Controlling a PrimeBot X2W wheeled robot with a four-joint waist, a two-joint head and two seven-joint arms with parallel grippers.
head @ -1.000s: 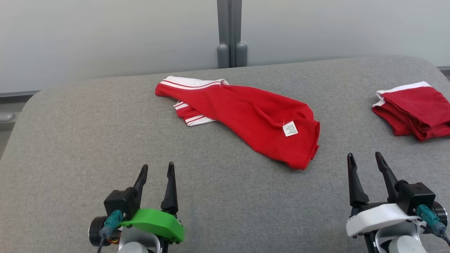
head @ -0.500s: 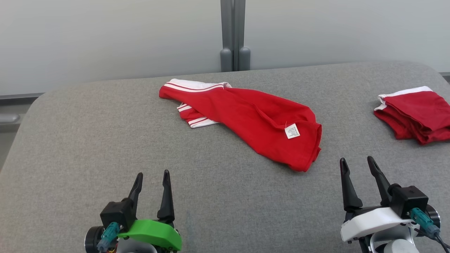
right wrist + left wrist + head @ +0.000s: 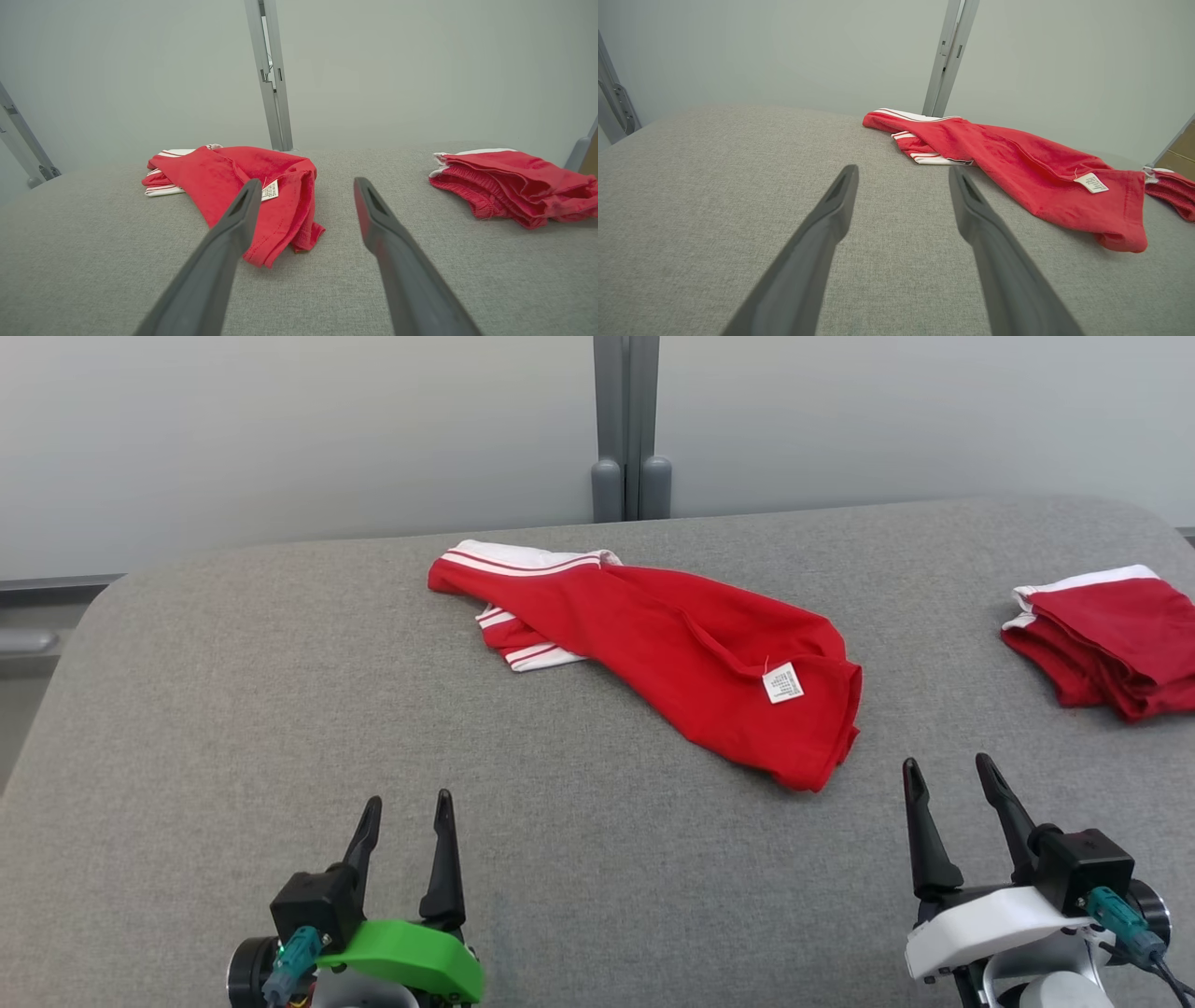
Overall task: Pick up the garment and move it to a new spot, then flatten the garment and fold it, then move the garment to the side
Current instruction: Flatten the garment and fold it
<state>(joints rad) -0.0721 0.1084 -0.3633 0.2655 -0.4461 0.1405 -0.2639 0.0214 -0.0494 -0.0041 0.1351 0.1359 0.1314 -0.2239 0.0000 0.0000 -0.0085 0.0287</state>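
The crumpled red, white-trimmed cloth garment point(image 3: 672, 644) looks light and limp; pinch the hem beside its white label point(image 3: 782, 682). Your left pincer point(image 3: 408, 798) and right pincer point(image 3: 948, 762) stand spread, empty.

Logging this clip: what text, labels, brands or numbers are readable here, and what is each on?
White tag on the unfolded red garment: printed lines, too small and blurred to read.
No other text shows on the folded red garment or the grey surface.
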